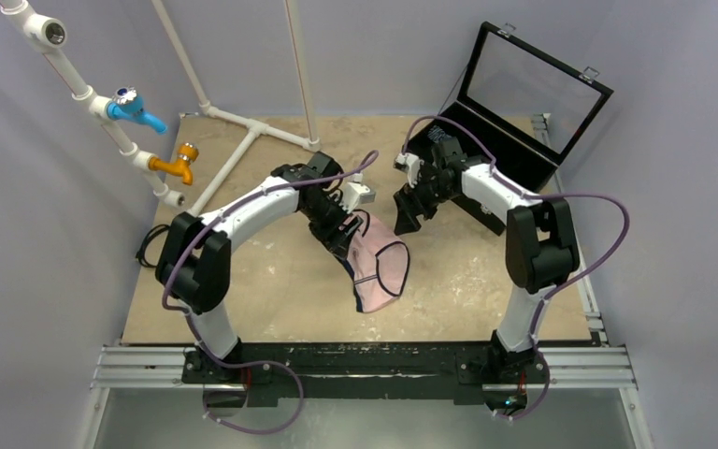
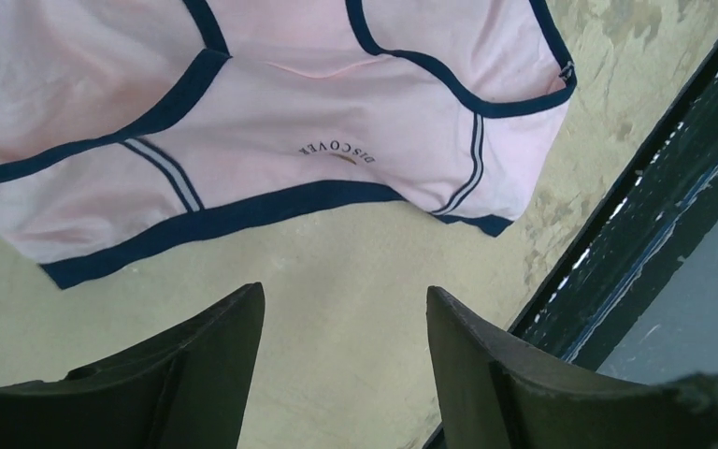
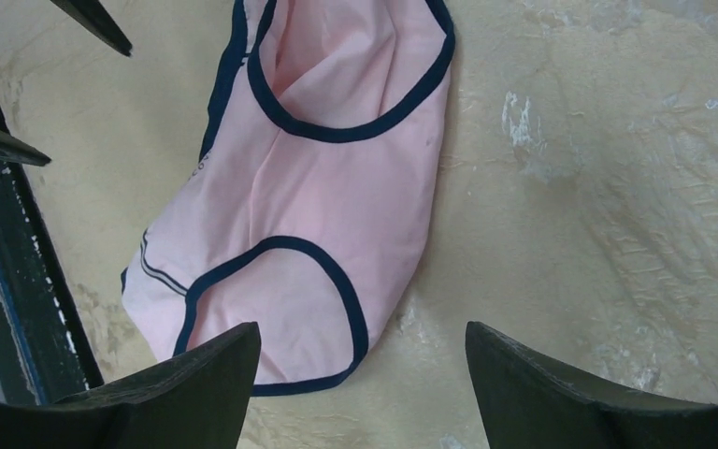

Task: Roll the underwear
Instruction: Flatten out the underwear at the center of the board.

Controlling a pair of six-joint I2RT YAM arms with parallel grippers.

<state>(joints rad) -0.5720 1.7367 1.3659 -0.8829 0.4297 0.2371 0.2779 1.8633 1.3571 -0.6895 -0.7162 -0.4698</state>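
The underwear (image 1: 380, 265) lies unrolled and slightly rumpled on the tan table, pale pink with navy trim. My left gripper (image 1: 343, 240) hovers over its upper left edge, open and empty. In the left wrist view the underwear (image 2: 337, 112) lies beyond the open gripper (image 2: 341, 295), apart from it, with bare table between the fingers. My right gripper (image 1: 405, 218) is open and empty just up and right of the cloth. In the right wrist view the underwear (image 3: 327, 178) lies ahead and left of the gripper (image 3: 360, 329); its lower leg hole reaches the left fingertip (image 3: 238, 341).
An open black case (image 1: 524, 103) stands at the back right. White pipes with a blue tap (image 1: 136, 108) and an orange tap (image 1: 178, 164) run along the left, and a white pipe frame (image 1: 243, 140) lies at the back. A black rail (image 1: 365, 360) borders the near edge.
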